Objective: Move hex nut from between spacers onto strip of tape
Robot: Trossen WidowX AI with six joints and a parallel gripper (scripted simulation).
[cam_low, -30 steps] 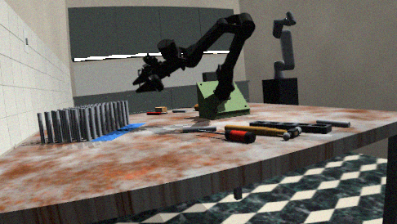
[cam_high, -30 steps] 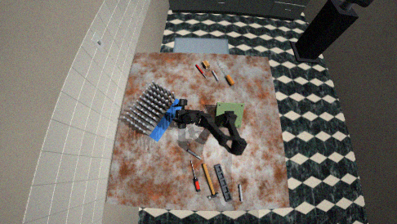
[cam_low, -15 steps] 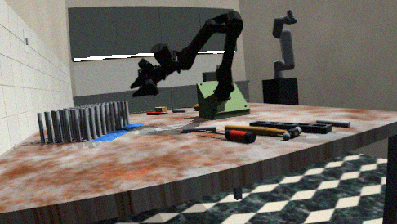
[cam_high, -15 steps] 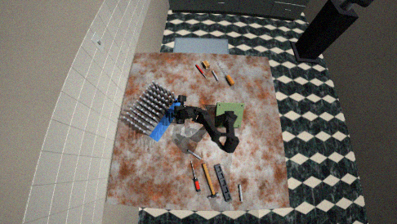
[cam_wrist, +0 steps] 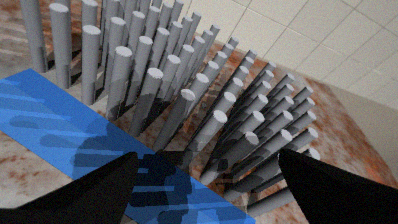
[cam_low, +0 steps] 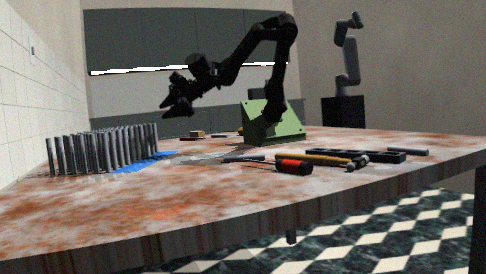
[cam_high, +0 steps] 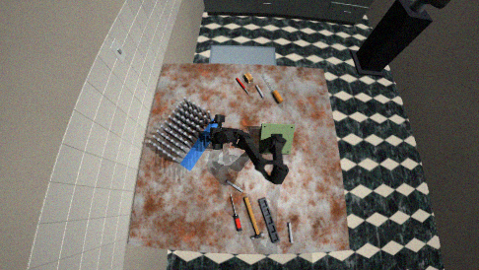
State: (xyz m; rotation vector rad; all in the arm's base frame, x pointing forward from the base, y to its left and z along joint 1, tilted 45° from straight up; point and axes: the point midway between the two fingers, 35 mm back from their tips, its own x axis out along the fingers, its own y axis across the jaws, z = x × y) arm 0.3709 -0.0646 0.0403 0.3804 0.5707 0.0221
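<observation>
A dense block of grey standing spacers (cam_high: pixel 179 129) fills the left side of the table; it also shows in the side view (cam_low: pixel 102 147) and the wrist view (cam_wrist: pixel 200 100). The blue tape strip (cam_high: pixel 198 146) lies along its right edge (cam_low: pixel 145 161) (cam_wrist: pixel 100 145). I see no hex nut; the spacers hide whatever lies between them. My gripper (cam_high: pixel 217 125) (cam_low: pixel 175 102) hangs open and empty well above the tape, its fingers pointing down at the spacers' near rows (cam_wrist: pixel 207 190). The hook pick with the orange-brown handle (cam_high: pixel 276 95) lies at the far side of the table.
The arm's green base (cam_high: pixel 277 135) stands mid-table. A red screwdriver (cam_high: pixel 241 85) and small parts lie by the pick. A grey rod (cam_high: pixel 234 185), a screwdriver (cam_high: pixel 236 215), a hammer (cam_high: pixel 251 217) and a black bar (cam_high: pixel 268 220) lie near the front edge. A tiled wall runs on the left.
</observation>
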